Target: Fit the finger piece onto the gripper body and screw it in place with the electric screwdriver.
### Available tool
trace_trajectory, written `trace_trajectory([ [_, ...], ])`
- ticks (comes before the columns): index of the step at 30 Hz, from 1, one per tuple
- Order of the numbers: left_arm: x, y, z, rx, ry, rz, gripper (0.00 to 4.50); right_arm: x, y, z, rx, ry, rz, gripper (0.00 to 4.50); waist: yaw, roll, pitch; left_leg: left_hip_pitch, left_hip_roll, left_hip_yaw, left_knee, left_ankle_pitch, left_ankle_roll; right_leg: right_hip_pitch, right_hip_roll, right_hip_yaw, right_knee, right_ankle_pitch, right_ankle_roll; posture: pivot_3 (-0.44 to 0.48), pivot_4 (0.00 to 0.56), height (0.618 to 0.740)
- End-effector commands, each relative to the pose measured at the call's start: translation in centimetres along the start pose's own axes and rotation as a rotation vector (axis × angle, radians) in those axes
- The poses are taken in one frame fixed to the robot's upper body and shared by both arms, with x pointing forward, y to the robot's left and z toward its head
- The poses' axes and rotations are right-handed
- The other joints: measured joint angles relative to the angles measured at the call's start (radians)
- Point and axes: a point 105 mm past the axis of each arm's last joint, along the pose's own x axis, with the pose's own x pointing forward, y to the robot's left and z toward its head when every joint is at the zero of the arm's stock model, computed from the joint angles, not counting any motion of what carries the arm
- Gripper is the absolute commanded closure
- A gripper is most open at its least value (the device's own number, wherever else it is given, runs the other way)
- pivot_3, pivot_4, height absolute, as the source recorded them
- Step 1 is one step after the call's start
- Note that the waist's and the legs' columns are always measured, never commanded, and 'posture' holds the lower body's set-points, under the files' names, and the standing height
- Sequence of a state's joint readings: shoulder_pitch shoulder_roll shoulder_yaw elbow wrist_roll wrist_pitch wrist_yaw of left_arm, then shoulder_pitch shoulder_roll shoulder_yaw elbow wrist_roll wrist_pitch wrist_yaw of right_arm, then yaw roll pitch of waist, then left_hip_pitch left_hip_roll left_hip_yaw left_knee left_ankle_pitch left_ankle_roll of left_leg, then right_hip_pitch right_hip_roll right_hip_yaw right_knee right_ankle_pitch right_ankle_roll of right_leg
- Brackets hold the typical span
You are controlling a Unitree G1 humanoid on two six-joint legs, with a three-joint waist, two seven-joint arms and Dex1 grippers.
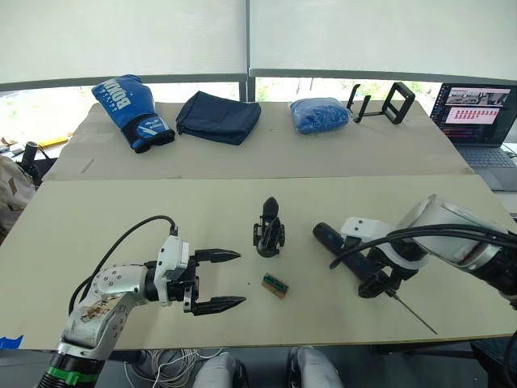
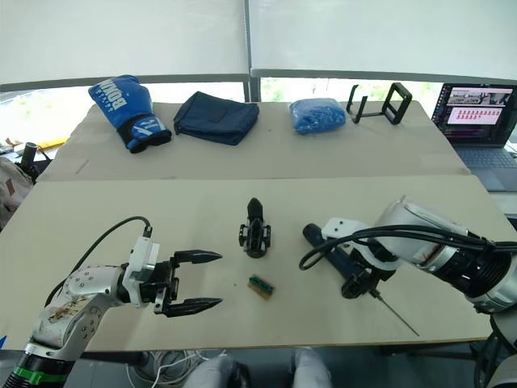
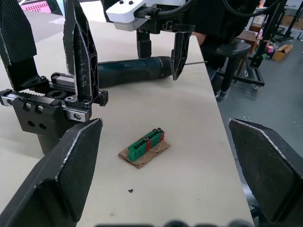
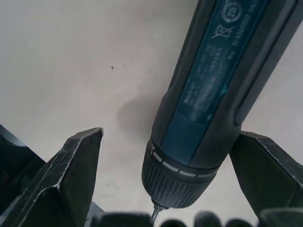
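On the near counter (image 1: 121,210), seen from the head camera, the gripper body (image 1: 269,230) stands upright at the centre, with a small green-and-brown block (image 1: 275,284) just in front of it and the electric screwdriver (image 1: 347,252) lying to its right, bit pointing toward the near edge. The left end effector (image 1: 218,280) hovers left of the gripper body with its fingers spread wide and nothing between them; the right end effector (image 1: 376,275) sits over the screwdriver's bit end. I count one gripper body, one screwdriver and one block; I cannot pick out a loose finger piece. On the far counter lie one blue boxing glove (image 1: 129,111), one dark bag (image 1: 218,117), one blue bundle (image 1: 318,114) and a black stand (image 1: 386,103), with one laptop (image 1: 477,117) at the right. From the left wrist, the block lies between the open fingers (image 3: 66,175), the gripper body close beside them and the screwdriver beyond, straddled by the right end effector. From the right wrist, the fingers (image 4: 71,175) stand wide on either side of the screwdriver's collar, apart from it, so the tool is not yet gripped. To do this step well, I judge the right end effector should close squarely on the thick barrel rather than the collar, near the balance point, so the tool lifts level and the thin bit stays free.
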State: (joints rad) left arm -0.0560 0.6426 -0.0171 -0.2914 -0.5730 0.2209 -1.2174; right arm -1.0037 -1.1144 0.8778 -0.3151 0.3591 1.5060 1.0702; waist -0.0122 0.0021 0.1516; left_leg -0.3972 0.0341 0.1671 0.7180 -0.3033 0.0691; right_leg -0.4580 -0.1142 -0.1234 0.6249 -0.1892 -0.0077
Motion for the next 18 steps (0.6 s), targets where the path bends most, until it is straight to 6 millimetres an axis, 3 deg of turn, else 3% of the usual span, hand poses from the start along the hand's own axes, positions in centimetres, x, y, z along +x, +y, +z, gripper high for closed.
trace_trajectory([
  [1,0.0,-0.2,0.8,0.042,-0.010,0.004,0.00,0.0,-0.4,-0.2,0.020,-0.006,-0.019,0.04,0.000,0.000,0.000,0.000,0.000,0.000,0.000,0.000,0.000,0.000,0.000,0.000,0.000,0.000,0.000,0.000,0.150,0.740],
  [4,0.2,-0.3,1.1,0.047,-0.022,0.003,0.00,0.7,-0.9,-0.8,0.025,0.010,-0.037,0.04,0.000,0.000,0.000,0.000,0.000,0.000,0.001,0.000,0.000,0.000,0.000,0.000,0.000,0.000,0.000,0.000,0.150,0.740],
  [12,0.1,-0.3,1.2,0.046,-0.019,0.003,0.00,2.1,-1.0,-2.2,0.044,0.034,-0.028,2.54,0.003,-0.003,-0.002,0.000,0.000,0.000,0.002,0.000,0.000,0.001,0.000,0.000,0.001,0.000,0.000,0.000,0.150,0.740],
  [18,0.1,-0.6,0.9,0.029,-0.013,-0.019,0.00,1.6,-1.9,-3.0,0.085,-0.005,-0.054,2.56,0.008,-0.009,-0.005,0.001,0.000,-0.001,0.003,0.000,0.000,0.003,0.000,-0.001,0.000,0.000,0.000,0.000,0.150,0.740],
])
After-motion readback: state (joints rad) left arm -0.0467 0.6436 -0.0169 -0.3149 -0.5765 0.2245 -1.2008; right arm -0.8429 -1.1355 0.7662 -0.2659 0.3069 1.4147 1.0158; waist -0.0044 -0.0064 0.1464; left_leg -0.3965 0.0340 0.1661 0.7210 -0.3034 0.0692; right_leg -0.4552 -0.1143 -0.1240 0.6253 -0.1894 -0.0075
